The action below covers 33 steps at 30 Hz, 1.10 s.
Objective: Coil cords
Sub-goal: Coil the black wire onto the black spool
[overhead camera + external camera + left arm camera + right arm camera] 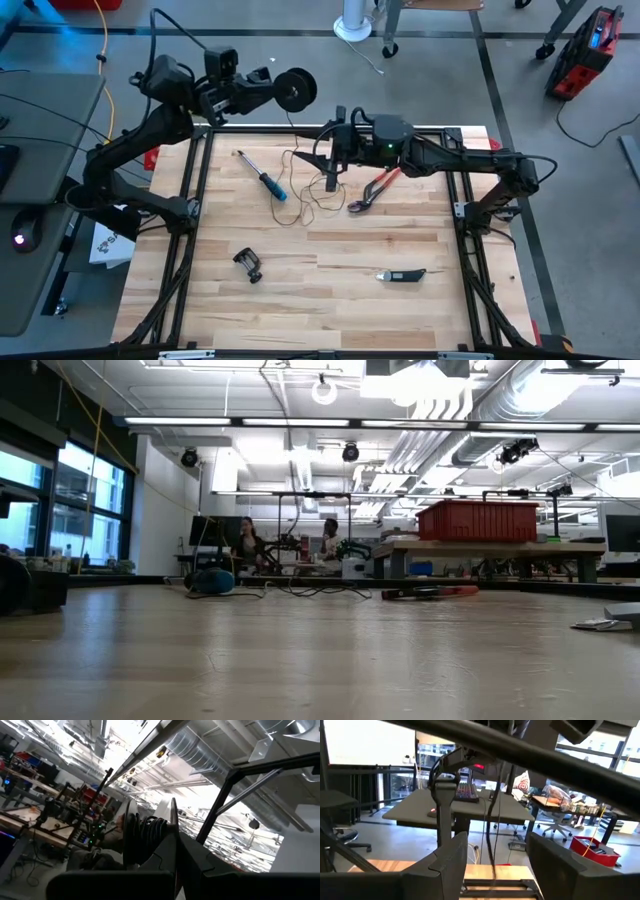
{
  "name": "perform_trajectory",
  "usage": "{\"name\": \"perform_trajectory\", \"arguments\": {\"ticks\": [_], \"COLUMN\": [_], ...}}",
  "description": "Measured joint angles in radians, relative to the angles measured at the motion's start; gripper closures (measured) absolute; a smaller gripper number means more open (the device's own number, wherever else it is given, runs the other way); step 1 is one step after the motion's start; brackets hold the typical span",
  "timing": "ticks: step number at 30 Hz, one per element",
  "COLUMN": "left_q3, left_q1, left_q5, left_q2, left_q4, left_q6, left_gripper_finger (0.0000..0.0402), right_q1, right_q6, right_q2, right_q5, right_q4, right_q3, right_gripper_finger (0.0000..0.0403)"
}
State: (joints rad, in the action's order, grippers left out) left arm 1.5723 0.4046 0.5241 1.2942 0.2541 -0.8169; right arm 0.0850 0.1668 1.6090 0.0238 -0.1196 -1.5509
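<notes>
My left gripper (268,88) is raised above the table's far left edge, shut on a small round black reel (295,90). The left wrist view shows the reel (147,837) edge-on, with dark cord wound between its flanges. The rest of the thin dark cord (303,190) lies in loose loops on the table's far middle. My right gripper (330,150) hovers above those loops, pointing level toward the left, open. In its wrist view a strand of the cord (492,845) runs upright between its two fingers, and I cannot tell whether it touches them. My left gripper holds the reel at the side nearest the arm (167,855). Its own fingers hide the exact place of contact. The fingers slant upward toward the table's right. The reel is lifted clear, its round face up in the high view.
A blue-handled screwdriver (264,177) lies left of the cord loops and red pliers (376,187) lie to their right. A black clamp (248,264) and a folding knife (401,275) lie toward the near edge. The black frame rail (300,128) runs along the table's far edge.
</notes>
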Motion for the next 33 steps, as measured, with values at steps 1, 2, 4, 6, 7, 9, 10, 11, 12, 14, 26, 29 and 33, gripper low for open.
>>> {"name": "perform_trajectory", "arguments": {"ticks": [1, 2, 4, 6, 7, 9, 10, 11, 12, 14, 26, 29, 33], "left_q3": [0.0, 0.0, 0.0, 0.0, 0.0, 0.0, 0.0, 0.0, 0.0, 0.0, 0.0, 0.0, 0.0], "left_q1": [0.0, 0.0, -0.001, -0.001, -0.001, -0.001, -0.001, -0.001, -0.001, -0.001, 0.057, 0.105, 0.138], "left_q5": [-0.004, -0.007, -0.008, -0.008, -0.009, -0.01, -0.01, -0.01, -0.01, -0.01, -0.008, -0.029, -0.028], "left_q2": [0.0, -0.001, 0.001, 0.002, 0.003, 0.003, 0.003, 0.003, 0.003, 0.003, -0.025, -0.059, -0.091], "left_q4": [0.0, 0.0, -0.003, -0.005, -0.003, -0.002, -0.002, -0.003, -0.004, -0.003, -0.167, -0.279, -0.385], "left_q6": [0.0, 0.0, 0.0, 0.0, 0.0, 0.0, 0.001, 0.004, 0.008, 0.009, 0.046, 0.051, 0.06], "left_gripper_finger": [0.0401, 0.0401, 0.0402, 0.0402, 0.0402, 0.0402, 0.0401, 0.0402, 0.0402, 0.0401, 0.0402, 0.0401, 0.0401], "right_q1": [0.0, 0.0, 0.0, 0.0, 0.0, 0.0, 0.0, 0.0, 0.0, 0.0, -0.051, -0.081, -0.105], "right_q6": [0.006, 0.015, 0.031, 0.034, 0.033, 0.034, 0.037, 0.042, 0.043, 0.042, -0.036, -0.036, -0.036], "right_q2": [0.0, 0.0, 0.0, 0.001, 0.002, 0.004, 0.005, 0.005, 0.005, 0.005, -0.034, -0.069, -0.114], "right_q5": [0.0, 0.0, 0.001, 0.003, 0.003, 0.003, 0.004, 0.004, 0.005, 0.01, 0.014, 0.01, 0.014], "right_q4": [0.001, 0.002, 0.006, 0.0, -0.004, -0.004, -0.002, 0.0, 0.002, 0.001, 0.076, 0.13, 0.179], "right_q3": [0.0, 0.0, 0.0, 0.0, 0.0, 0.0, 0.0, 0.0, 0.0, 0.0, 0.0, 0.0, 0.0], "right_gripper_finger": [0.0213, 0.0222, 0.0249, 0.028, 0.0294, 0.0317, 0.0326, 0.0336, 0.0347, 0.0375, 0.0402, 0.0402, 0.0403]}}
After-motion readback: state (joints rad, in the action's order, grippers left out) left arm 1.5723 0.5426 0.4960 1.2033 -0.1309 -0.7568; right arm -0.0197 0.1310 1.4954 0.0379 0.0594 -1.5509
